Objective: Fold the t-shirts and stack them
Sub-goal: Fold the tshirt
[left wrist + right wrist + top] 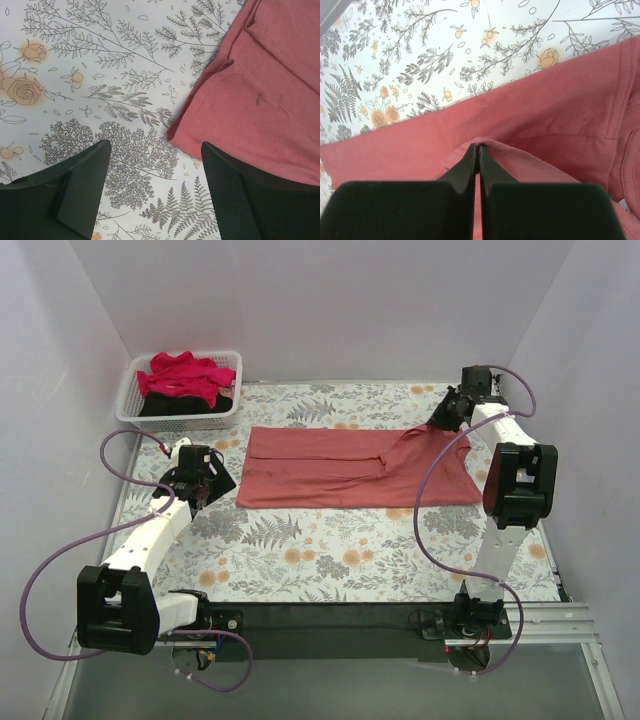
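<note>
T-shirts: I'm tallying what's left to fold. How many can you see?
3. The coral-red t-shirt spread on the table, pinched by the right hand; crimson-pink t-shirt and black t-shirt in the basket, where more may hide.

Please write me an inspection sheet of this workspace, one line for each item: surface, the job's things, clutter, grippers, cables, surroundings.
Surface: table with a floral cover, flat.
Job's things: coral-red t-shirt spread out mid-table, its right part pulled up into a ridge; crimson-pink t-shirt lying on the black t-shirt in the white basket at the far left corner.
Clutter: nothing seen.
Grippers: left gripper open, empty, at the coral-red shirt's left corner; right gripper with its fingers shut on a fold of that shirt.
Cables: purple cables loop beside both arms.
Surroundings: plain white walls on three sides.
</note>
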Robot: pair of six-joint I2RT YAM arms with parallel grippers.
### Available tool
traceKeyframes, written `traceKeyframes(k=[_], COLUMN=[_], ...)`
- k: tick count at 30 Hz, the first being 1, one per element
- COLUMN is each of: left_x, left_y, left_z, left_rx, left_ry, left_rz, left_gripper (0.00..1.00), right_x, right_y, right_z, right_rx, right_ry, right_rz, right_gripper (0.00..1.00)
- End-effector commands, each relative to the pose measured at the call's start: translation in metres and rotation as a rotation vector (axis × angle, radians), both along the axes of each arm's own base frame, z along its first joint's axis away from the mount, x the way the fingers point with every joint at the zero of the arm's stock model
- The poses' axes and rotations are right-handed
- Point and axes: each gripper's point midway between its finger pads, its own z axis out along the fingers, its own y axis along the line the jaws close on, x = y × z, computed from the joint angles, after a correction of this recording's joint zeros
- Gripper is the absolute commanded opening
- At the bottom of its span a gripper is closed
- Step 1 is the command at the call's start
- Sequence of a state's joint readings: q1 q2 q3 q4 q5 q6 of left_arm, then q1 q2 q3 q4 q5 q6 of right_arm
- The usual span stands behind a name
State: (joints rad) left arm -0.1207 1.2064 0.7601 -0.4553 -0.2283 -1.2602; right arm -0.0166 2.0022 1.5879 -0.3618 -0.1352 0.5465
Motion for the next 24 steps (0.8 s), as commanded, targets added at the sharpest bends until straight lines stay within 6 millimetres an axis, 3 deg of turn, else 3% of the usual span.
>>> traceKeyframes(k=[1, 7, 12, 15, 18, 19, 21, 22, 23, 24], left_x=[0.001, 0.001, 0.001, 0.000, 0.001, 0.001, 0.002, 0.003, 0.002, 0.004], left_y=[0.003, 0.002, 0.000, -0.006, -0.016, -0.018, -0.024, -0.025, -0.027, -0.028], left_z=[-0.001, -0.006, -0.008, -0.012, -0.016, -0.021, -0.023, -0.025, -0.031, -0.030], left_rx=[0.015, 0.014, 0.004, -0.025, -0.073, -0.081, -0.105, -0.111, -0.116, -0.121], left_ry=[-0.006, 0.009, 0.017, 0.032, 0.054, 0.075, 0.093, 0.103, 0.126, 0.136], left_rz=[-0.001, -0.003, -0.004, -0.020, -0.044, -0.050, -0.063, -0.068, -0.072, -0.072], left_gripper=[0.72, 0.72, 0.72, 0.75, 0.77, 0.78, 0.80, 0.80, 0.80, 0.80], right_x=[0.026, 0.026, 0.011, -0.011, -0.053, -0.075, -0.098, -0.108, -0.126, -0.134], right_y=[-0.008, -0.023, -0.034, -0.045, -0.065, -0.075, -0.086, -0.097, -0.099, -0.103], right_z=[0.021, 0.001, -0.001, 0.008, 0.007, 0.006, -0.001, 0.009, -0.007, -0.009], right_rx=[0.039, 0.030, 0.000, -0.054, -0.076, -0.074, -0.074, -0.077, -0.070, -0.064], right_ry=[-0.103, -0.073, -0.066, -0.074, -0.045, -0.031, -0.008, -0.032, 0.009, 0.015], right_rz=[-0.019, -0.052, -0.047, -0.045, -0.109, -0.150, -0.196, -0.231, -0.245, -0.261], right_gripper=[0.01, 0.07, 0.41, 0.56, 0.63, 0.64, 0.64, 0.64, 0.64, 0.63])
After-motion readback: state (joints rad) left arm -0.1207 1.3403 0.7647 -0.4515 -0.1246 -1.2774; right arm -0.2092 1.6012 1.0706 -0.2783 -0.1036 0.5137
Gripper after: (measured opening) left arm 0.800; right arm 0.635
